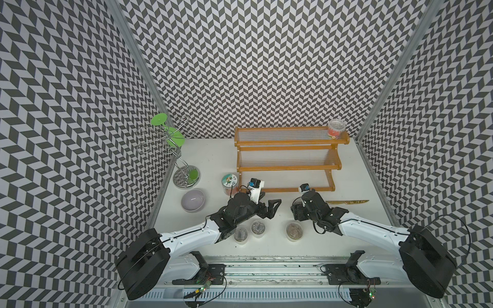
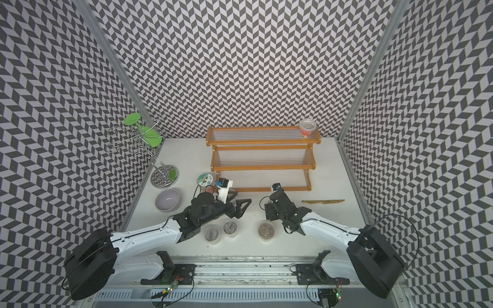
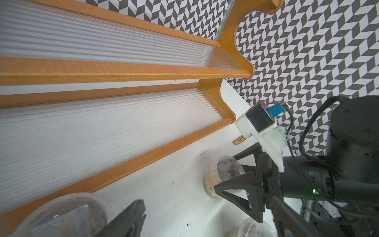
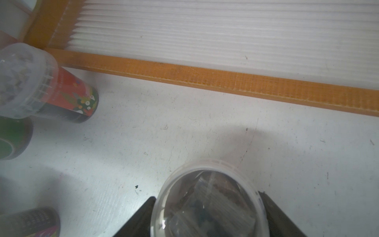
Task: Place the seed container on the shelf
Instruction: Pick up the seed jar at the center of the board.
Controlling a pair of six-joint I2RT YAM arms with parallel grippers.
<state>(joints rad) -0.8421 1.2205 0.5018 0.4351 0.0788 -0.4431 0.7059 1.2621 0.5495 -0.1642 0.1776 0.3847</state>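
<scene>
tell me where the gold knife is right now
In both top views the gold knife lies flat on the table, on the robot's right side, just in front of the right end of the shelf.

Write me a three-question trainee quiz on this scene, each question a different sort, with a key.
1. True or false: the shelf has nothing on its top tier.
2. Which gripper's fingers flank the seed container? A left; B right; C neither.
3. Name the gold item lying in front of the shelf's right end.
Key: 1 false, a red-labelled jar stands on it; 2 B, the right gripper; 3 a knife.
</scene>
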